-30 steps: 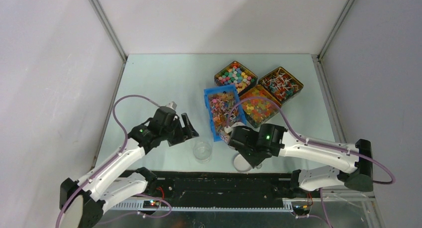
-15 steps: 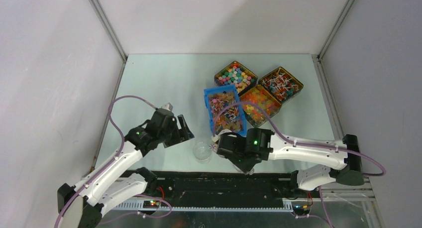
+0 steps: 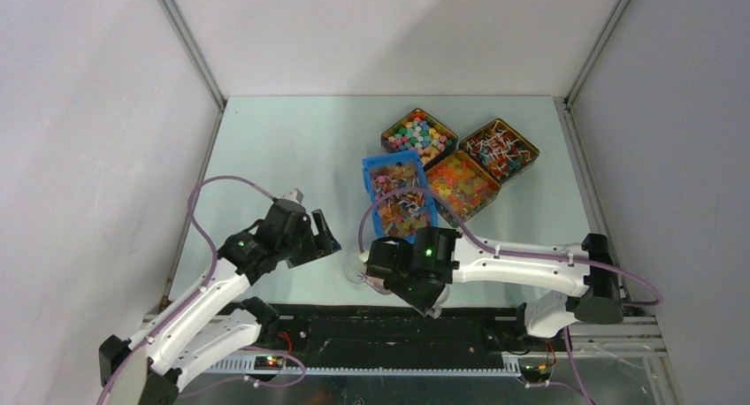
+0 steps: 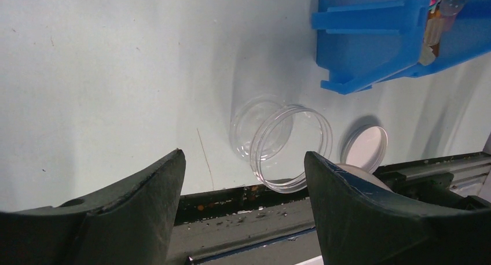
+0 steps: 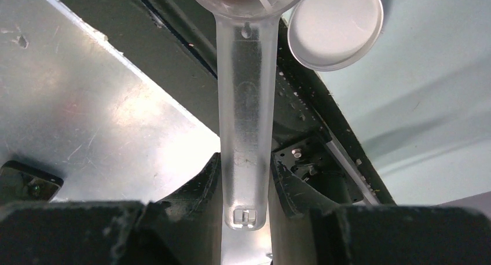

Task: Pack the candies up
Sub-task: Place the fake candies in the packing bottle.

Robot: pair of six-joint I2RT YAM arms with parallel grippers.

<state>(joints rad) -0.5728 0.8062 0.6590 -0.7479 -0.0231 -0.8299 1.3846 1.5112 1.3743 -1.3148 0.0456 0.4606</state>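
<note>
The candies [image 3: 397, 198] fill a blue bin [image 3: 370, 177] at mid table; its corner [image 4: 370, 51] also shows in the left wrist view. A clear open jar [image 4: 284, 140] stands near the table's front edge [image 3: 355, 269]. My right gripper [image 5: 246, 166] is shut on the handle of a clear plastic scoop [image 5: 245, 103]. The scoop's bowl is cut off at the frame's top, with something dark and a white sliver showing through it. From above, that gripper [image 3: 382, 268] hangs right beside the jar. My left gripper [image 4: 243, 158] [image 3: 320, 235] is open and empty, just left of the jar.
A white lid [image 5: 339, 28] lies on the table right of the jar [image 4: 363, 148]. Three dark trays stand behind and to the right of the bin: mixed-colour sweets [image 3: 418, 133], orange ones [image 3: 462, 186] and stick lollipops [image 3: 499, 149]. A black rail [image 3: 354, 321] runs along the near edge.
My right arm has swung left from the blue bin's near end to the jar, carrying the scoop. My left gripper has drawn back a little toward the left and near side.
</note>
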